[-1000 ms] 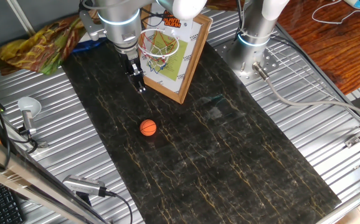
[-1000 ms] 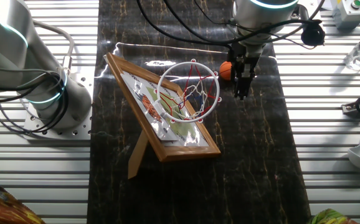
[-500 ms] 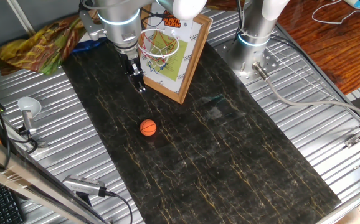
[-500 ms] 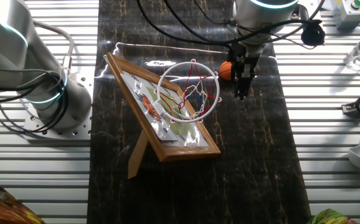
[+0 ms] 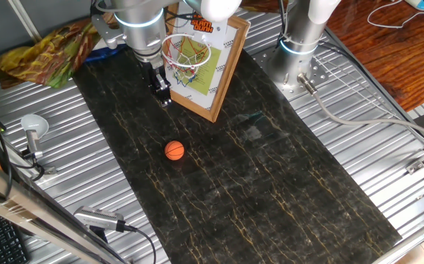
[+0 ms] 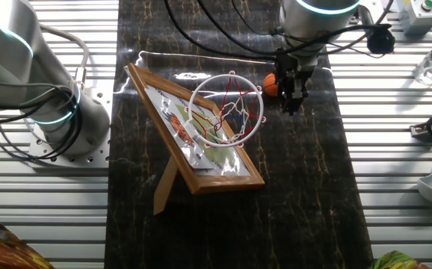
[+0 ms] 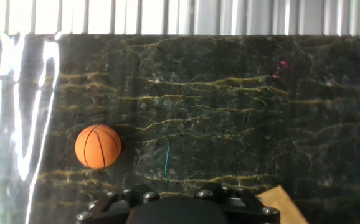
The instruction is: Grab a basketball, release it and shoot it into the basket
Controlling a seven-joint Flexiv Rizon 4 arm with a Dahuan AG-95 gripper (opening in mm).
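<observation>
The basketball (image 5: 174,150) is a tiny orange ball lying on the black mat, also in the other fixed view (image 6: 271,84) and at the left of the hand view (image 7: 98,147). The basket (image 5: 186,51) is a white hoop with red-and-white net on a wood-framed backboard (image 5: 223,70) that leans at the mat's far end; it also shows in the other fixed view (image 6: 227,108). My gripper (image 5: 164,99) hangs beside the hoop, above the mat and well away from the ball. Its fingers are about half open and hold nothing. It also shows in the other fixed view (image 6: 291,108).
A second arm's base (image 5: 300,44) stands behind the backboard. A white ladle (image 5: 32,128) lies on the ribbed metal table at the left. A coloured bag (image 5: 43,51) sits at the far left corner. Cables run along the right side.
My gripper has partly closed beside the hoop. The ball and the backboard have not moved.
</observation>
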